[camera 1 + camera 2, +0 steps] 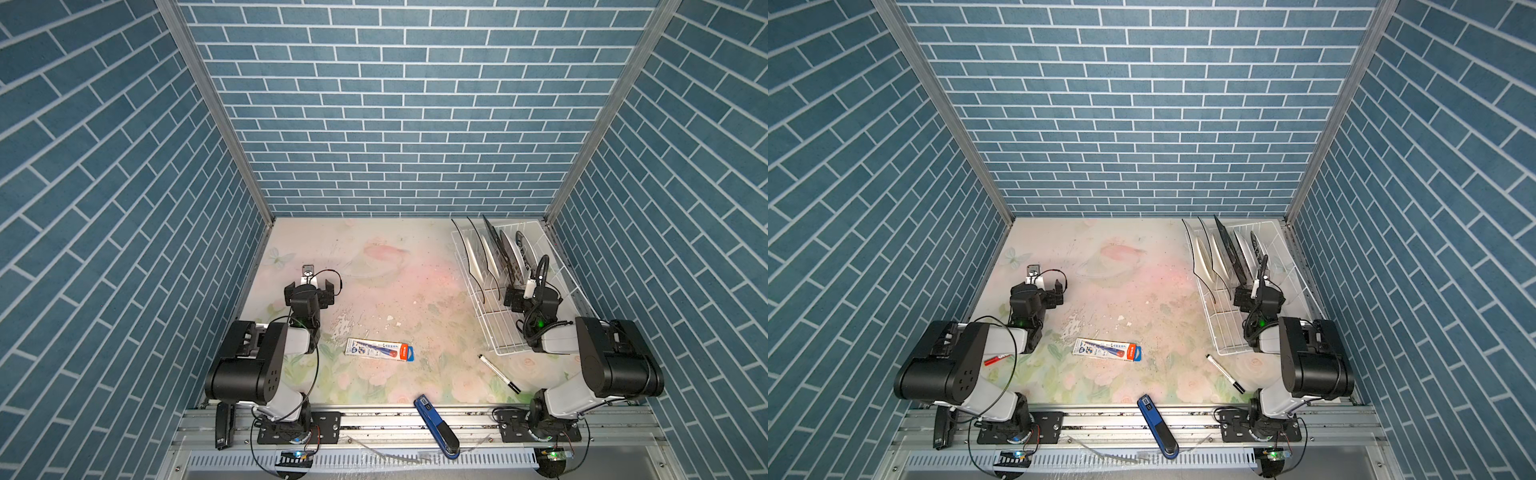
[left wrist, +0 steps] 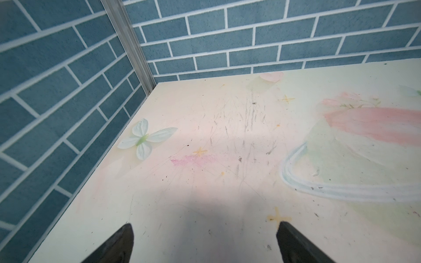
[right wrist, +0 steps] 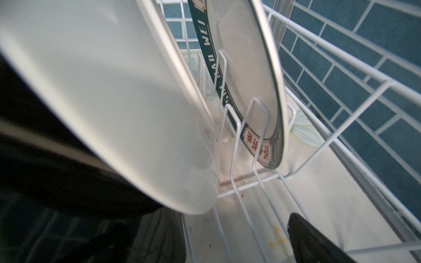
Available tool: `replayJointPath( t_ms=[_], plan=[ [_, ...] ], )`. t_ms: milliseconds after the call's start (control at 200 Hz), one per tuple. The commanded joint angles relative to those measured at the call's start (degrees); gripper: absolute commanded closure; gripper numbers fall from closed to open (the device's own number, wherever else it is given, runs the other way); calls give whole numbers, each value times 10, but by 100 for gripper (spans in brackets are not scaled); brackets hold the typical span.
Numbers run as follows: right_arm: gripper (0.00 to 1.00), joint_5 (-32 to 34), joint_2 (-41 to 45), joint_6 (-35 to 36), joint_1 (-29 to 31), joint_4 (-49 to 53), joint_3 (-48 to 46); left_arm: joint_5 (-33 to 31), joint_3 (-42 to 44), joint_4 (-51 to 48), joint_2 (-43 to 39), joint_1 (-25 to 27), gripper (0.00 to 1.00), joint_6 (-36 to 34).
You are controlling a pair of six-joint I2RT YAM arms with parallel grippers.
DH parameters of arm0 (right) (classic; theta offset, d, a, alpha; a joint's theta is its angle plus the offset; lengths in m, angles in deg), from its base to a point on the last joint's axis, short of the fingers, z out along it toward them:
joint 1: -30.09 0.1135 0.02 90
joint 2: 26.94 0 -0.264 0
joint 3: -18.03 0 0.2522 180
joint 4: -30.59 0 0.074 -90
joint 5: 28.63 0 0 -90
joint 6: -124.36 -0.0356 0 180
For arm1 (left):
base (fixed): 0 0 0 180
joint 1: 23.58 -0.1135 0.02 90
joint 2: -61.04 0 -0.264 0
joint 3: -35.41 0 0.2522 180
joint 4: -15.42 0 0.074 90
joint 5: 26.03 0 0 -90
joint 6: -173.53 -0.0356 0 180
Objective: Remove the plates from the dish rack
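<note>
Presently: rack (image 1: 492, 328), long axis near-to-far; plates (image 1: 478, 262) on edge, faces crosswise. Spread wide: left fingers (image 2: 116, 248), right fingers (image 3: 314, 246).

My tabletop: rack on the right, loose items toward the front.
I see the white wire dish rack (image 1: 494, 332) along the right edge, with the upright dinner plates (image 1: 484, 266) standing in its far half. The flat carded pen packet (image 1: 379, 350) lies mid-table. The white-barrelled, black-capped marker (image 1: 498, 373) lies to its right, near the rack's front end. The blue stapler (image 1: 436, 428) rests on the front rail.
</note>
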Motion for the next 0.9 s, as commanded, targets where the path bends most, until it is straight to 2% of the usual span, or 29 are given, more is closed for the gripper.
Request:
replayJointPath(
  t_ms=[0, 210, 375, 500, 685, 855, 895],
  plan=[
    [2, -19, 34, 12, -4, -79, -35, 13, -5, -11, -25, -4, 0, 3],
    [2, -31, 103, 15, -4, -60, -59, -11, -34, -128, -107, 3, 0, 1],
    [2, -44, 163, 15, -4, -14, -64, -61, -37, -164, -161, 36, 0, -9],
    [2, -62, 201, 17, -4, 19, -64, -68, -63, -231, -198, 50, 0, 5],
    [3, -96, 272, 19, -3, 99, -50, -111, -118, -330, -222, 102, 0, -3],
    [4, -104, 341, 23, -3, 174, -33, -115, -171, -446, -235, 129, 0, 47],
    [5, -129, 352, 29, -2, 189, -27, -108, -179, -467, -239, 133, 0, 61]
  ],
)
